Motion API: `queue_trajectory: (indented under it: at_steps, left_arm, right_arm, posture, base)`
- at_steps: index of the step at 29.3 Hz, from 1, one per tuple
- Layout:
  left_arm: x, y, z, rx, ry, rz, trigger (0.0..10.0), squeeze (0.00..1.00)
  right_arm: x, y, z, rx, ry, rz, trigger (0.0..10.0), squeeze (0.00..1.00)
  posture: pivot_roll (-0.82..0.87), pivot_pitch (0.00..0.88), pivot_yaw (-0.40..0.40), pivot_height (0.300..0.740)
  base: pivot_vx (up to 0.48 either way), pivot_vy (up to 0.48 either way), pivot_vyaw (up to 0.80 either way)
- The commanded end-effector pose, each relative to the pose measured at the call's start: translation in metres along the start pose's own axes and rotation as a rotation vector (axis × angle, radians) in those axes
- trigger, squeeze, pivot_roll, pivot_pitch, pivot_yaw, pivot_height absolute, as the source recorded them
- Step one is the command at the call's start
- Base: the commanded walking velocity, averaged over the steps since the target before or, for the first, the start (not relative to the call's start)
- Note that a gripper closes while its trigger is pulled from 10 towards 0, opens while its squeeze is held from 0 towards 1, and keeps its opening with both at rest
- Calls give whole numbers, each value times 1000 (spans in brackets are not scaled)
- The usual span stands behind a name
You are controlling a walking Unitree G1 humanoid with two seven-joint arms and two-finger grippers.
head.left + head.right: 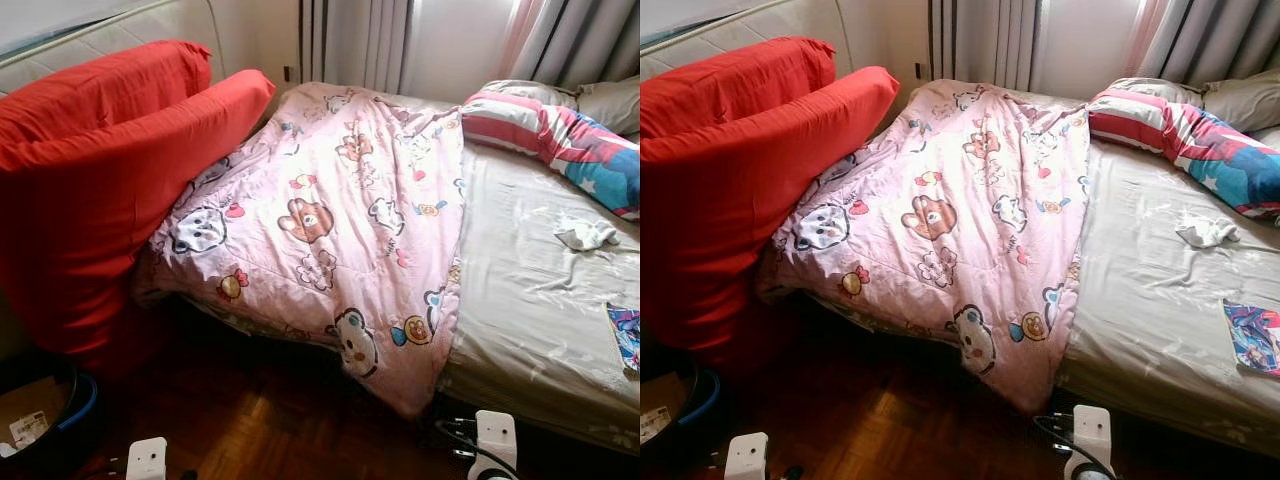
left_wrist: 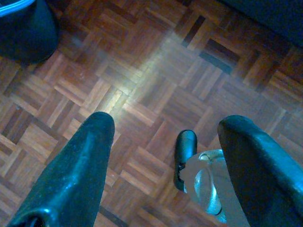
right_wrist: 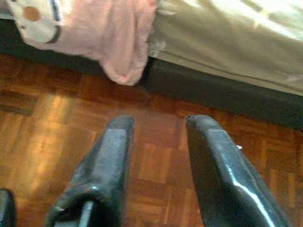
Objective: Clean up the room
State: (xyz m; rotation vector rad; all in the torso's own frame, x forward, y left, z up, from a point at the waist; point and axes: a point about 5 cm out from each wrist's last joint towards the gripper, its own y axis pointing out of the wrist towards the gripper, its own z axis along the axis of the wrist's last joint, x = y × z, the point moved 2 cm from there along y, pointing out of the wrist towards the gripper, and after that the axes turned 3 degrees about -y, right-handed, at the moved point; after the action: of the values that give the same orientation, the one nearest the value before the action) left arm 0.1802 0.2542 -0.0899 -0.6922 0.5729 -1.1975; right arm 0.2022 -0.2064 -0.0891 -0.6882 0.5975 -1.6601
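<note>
I'm facing the bed [image 1: 530, 330]: pink cartoon quilt [image 1: 340, 230] draped over its near corner, red cushion [image 1: 90, 190] leaning against the quilt's left side. A white rag [image 1: 585, 235] lies on the bare sheet beyond the quilt. Left gripper [image 2: 161, 142] hangs over parquet [image 2: 142, 71], fingers spread, empty; right gripper [image 3: 156, 130] near the bed's edge, likewise parted.

Words on the pink cartoon-animal quilt [image 1: 330, 220]: none, only pictures of bears and cats.
White sticker on the brown cardboard in the dark round bin [image 1: 28, 428]: some dark marks, too small to read.
Small bright picture sheet on the beige bed sheet [image 1: 1252, 338]: colours only, no words I can read.
Other signs or numbers: none I can read.
</note>
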Motion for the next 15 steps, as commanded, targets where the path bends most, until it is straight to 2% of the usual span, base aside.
queue_trajectory:
  at_steps: [1,5,7,9,12,15]
  left_arm:
    - [-1,-2,-10,-31,8,4,10000,0]
    - [-1,-2,-10,-33,9,3,10000,0]
    - [0,-3,-11,-36,11,0,10000,0]
    - [2,-3,-12,-37,9,-2,10000,0]
    - [5,-3,-13,-39,5,-1,10000,0]
    - [5,-3,-14,-40,3,-1,10000,0]
  right_arm:
    - [-9,-1,-7,-39,-16,59,10000,0]
    - [-13,-2,-11,-62,-30,95,10000,0]
    - [-18,-4,-20,-114,-72,131,10000,0]
    - [-18,-5,-23,-136,-76,131,10000,0]
    - [-18,-4,-22,-133,-67,134,10000,0]
    - [-18,-3,-18,-119,-95,139,10000,0]
  posture:
    - [104,31,-24,740]
    - [98,26,-23,740]
    - [100,12,-26,740]
    - [107,6,-29,740]
    - [113,0,-34,740]
    - [113,0,-37,740]
  base:
    - [0,0,0]
    - [0,0,0]
    - [0,0,0]
    - [0,0,0]
    - [0,0,0]
    - [0,0,0]
